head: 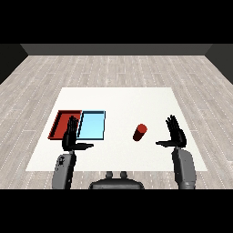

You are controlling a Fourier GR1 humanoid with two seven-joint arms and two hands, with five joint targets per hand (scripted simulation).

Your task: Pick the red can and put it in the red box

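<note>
both hands flat; small red can (140, 132) stands upright on white table (127, 100).

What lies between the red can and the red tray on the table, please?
In the head view, the light blue tray lies between the red can and the red tray, beside the red one; the rest is bare white table.

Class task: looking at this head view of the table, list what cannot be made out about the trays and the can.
- Red tray: its near right corner is hidden behind the left hand.
- Light blue tray: its near left corner sits behind the same hand.
- Red can: too small to show any label.
</note>
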